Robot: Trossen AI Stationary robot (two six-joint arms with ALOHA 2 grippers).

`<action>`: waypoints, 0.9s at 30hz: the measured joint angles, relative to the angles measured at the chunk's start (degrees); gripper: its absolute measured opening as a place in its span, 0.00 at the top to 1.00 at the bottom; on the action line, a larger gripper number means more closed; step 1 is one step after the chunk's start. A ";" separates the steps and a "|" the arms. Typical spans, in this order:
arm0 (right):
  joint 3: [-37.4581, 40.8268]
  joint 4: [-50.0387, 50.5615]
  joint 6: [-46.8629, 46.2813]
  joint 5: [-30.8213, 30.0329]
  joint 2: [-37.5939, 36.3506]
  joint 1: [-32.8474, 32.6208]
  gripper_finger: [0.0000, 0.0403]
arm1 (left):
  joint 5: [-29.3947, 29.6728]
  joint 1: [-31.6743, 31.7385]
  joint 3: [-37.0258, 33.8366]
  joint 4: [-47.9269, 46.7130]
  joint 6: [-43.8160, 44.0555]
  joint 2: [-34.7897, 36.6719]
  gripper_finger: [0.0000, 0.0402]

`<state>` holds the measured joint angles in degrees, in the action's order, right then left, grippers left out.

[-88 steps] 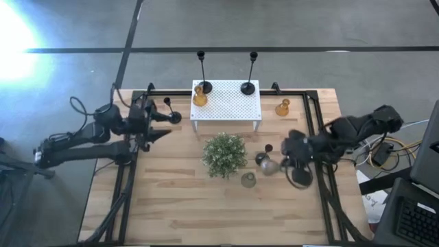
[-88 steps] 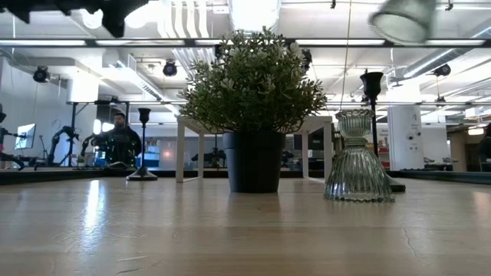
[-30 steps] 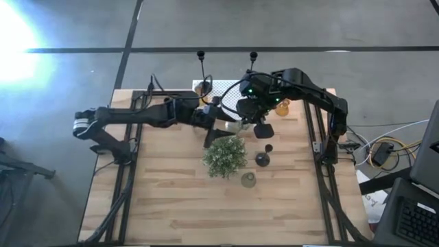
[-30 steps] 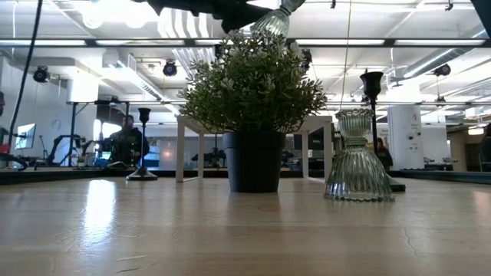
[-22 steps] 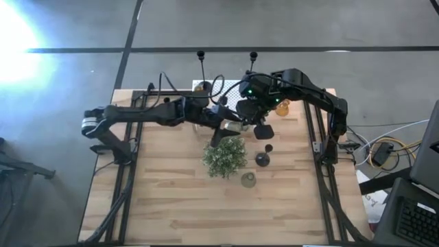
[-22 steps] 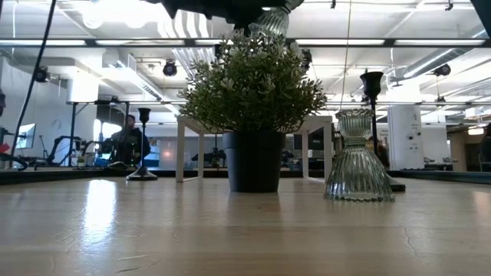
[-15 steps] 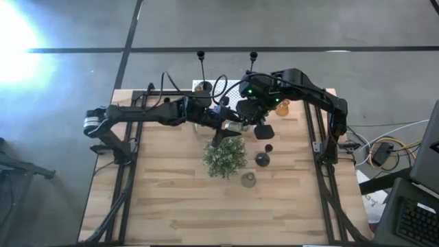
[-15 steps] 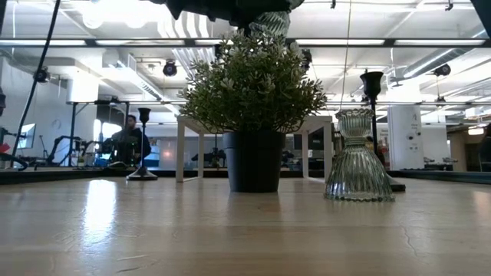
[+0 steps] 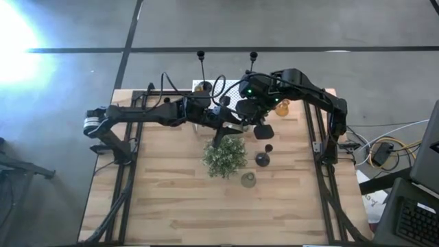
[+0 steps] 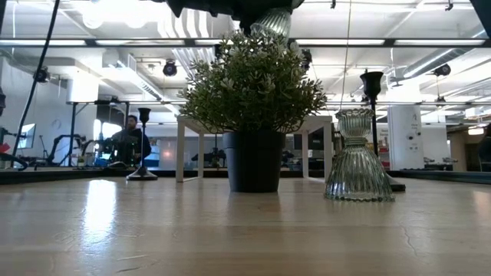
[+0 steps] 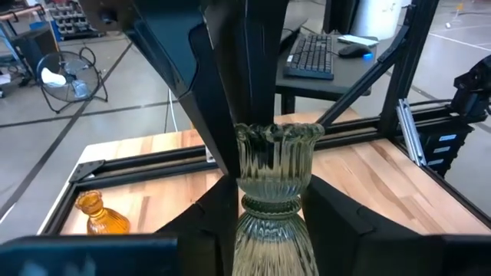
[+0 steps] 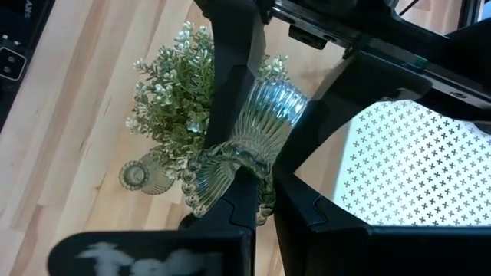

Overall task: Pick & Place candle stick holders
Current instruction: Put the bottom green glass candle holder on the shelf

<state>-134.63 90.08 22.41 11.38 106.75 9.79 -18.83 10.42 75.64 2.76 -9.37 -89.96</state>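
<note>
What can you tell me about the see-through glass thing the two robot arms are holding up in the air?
The clear ribbed glass candle holder has a wide grooved body, a narrow neck and a wavy flared rim. It hangs in the air above the green plant, beside the white stand, touching neither. The right gripper pinches its neck and rim end, while the left gripper closes around its body from the other side. Nothing else touches it. It looks whole and empty.

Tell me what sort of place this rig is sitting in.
Most likely a robotics lab or open workshop. The low view shows exposed ceiling ducts and strip lights and a person at a workstation. The left wrist view shows a desk with a keyboard and a floor fan.
</note>
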 joint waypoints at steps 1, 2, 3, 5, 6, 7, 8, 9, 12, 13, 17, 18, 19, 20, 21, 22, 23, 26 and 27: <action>0.02 0.00 -0.04 0.01 0.01 -0.03 0.96 | -0.01 0.02 0.00 -0.09 0.03 -0.02 0.70; 0.02 -0.06 -0.04 0.04 0.01 0.01 0.96 | 0.03 0.08 0.00 -0.14 0.13 -0.02 0.70; 0.02 -0.10 -0.02 0.01 0.01 0.03 0.96 | 0.03 0.11 0.00 -0.12 0.22 -0.02 0.70; 0.02 -0.10 -0.02 0.03 0.01 0.03 0.96 | 0.09 0.13 0.00 -0.12 0.38 -0.02 0.70; 0.02 -0.09 -0.02 0.21 0.01 0.03 0.96 | 0.08 0.13 0.00 -0.17 0.42 -0.02 0.70; 0.02 -0.09 -0.02 0.44 0.01 0.03 0.96 | 0.07 0.13 0.00 -0.20 0.42 -0.02 0.70; 0.02 -0.09 -0.02 0.67 0.01 0.03 0.96 | 0.09 0.13 0.00 -0.18 0.44 -0.02 0.70; 0.02 -0.09 -0.02 0.70 0.01 0.03 0.96 | 0.08 0.13 0.00 -0.15 0.44 -0.02 0.70; 0.02 -0.07 -0.02 0.74 0.01 0.03 0.96 | 0.00 0.13 0.00 -0.14 0.54 -0.02 0.70; 0.02 -0.07 0.00 0.79 0.01 0.03 0.96 | 0.00 0.13 0.00 -0.07 0.66 -0.02 0.70; 0.02 -0.08 0.12 0.96 0.01 0.03 0.96 | -0.07 0.13 -0.02 0.16 2.83 -0.02 0.68; 0.02 -0.09 0.16 0.99 0.01 0.03 0.96 | -0.07 0.15 -0.02 0.14 3.44 -0.02 0.64; 0.02 -0.03 0.33 0.97 0.01 0.03 0.96 | 0.07 0.17 -0.02 0.16 4.48 -0.02 0.58; 0.02 -0.30 0.40 0.86 -0.01 -0.01 0.97 | 0.28 0.24 -0.03 -0.12 5.18 -0.02 0.51; 0.00 -0.68 0.44 0.98 -0.05 -0.03 0.97 | 0.37 0.26 -0.10 -0.43 5.73 -0.07 0.45; -0.02 -0.59 0.44 0.88 -0.14 -0.05 0.97 | 0.39 0.28 -0.14 -0.41 5.86 -0.17 0.38; -0.02 -0.54 0.44 1.00 -0.14 -0.04 0.97 | 0.49 0.28 -0.16 -0.52 5.85 -0.24 0.32; -0.02 -0.71 0.52 1.19 -0.14 -0.05 0.97 | 0.49 0.26 -0.20 -0.42 5.70 -0.24 0.19; -0.02 -0.71 0.53 1.18 -0.14 -0.05 0.97 | 0.46 0.26 -0.20 -0.22 5.59 -0.21 0.16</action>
<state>-134.65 89.37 22.94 12.56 106.61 9.74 -18.37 10.68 75.44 2.54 -3.77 -90.17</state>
